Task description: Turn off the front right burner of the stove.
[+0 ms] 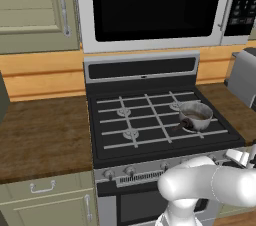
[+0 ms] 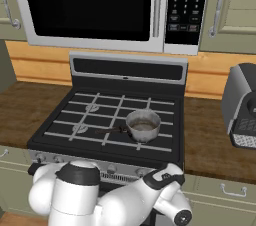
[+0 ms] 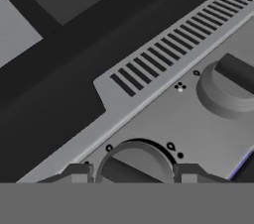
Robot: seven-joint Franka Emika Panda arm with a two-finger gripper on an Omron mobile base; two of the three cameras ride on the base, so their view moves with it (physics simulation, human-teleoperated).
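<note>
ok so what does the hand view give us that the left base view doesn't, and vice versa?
Hand view: a close-up of the gripper, open, with fingertips either side of a knob and a second knob further along.
Left base view: the stove top with a saucepan on its near right grate, plus the microwave and coffee machine.
Both: the steel front strip with its vent slots.

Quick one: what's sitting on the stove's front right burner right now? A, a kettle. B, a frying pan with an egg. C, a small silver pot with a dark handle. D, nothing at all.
C: a small silver pot with a dark handle sits on the pale grates of the stove at its near right corner.
</note>
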